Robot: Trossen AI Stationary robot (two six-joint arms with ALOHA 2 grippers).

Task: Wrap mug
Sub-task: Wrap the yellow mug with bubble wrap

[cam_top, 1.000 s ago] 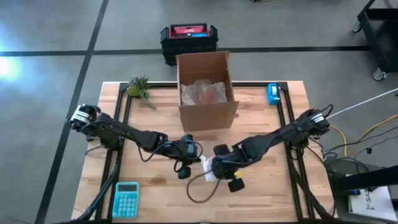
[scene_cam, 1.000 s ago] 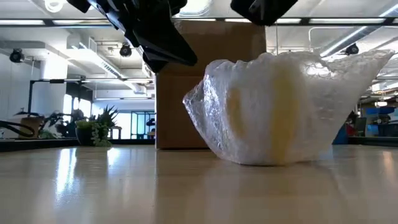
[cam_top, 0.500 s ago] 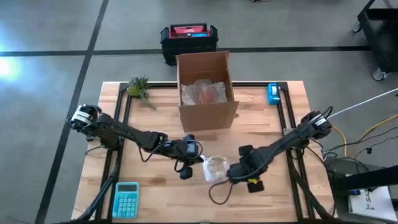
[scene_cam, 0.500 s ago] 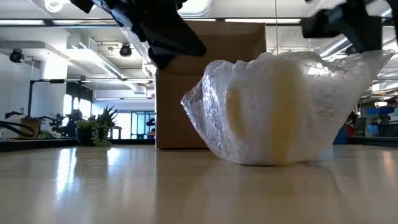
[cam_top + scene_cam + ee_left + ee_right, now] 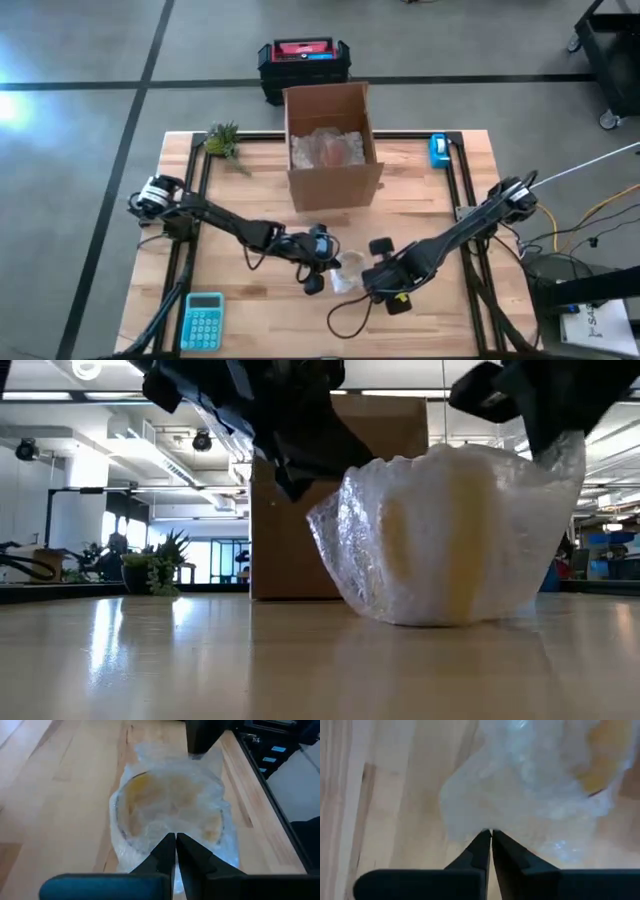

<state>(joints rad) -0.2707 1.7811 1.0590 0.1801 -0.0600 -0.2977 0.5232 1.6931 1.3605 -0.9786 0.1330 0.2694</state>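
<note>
1. Right now the mug (image 5: 347, 268), yellowish and already swathed in bubble wrap (image 5: 450, 540), sits on the wooden table (image 5: 440, 200) just in front of the cardboard box (image 5: 332, 150), between the two arms.
2. From where I stand, the left gripper (image 5: 175, 839) has its fingers pressed together on the wrap's edge at the mug's rim, pinching the film on its side.
3. Opposite it, the right gripper (image 5: 490, 833) is likewise closed, nipping a loose flap of the wrap on the far side of the mug.
4. I'd judge the step in hand is gathering the sheet up around the mug.
5. Next, the flaps likely need folding over the open mouth, with both pinches kept firm so the film doesn't spring back.
</note>
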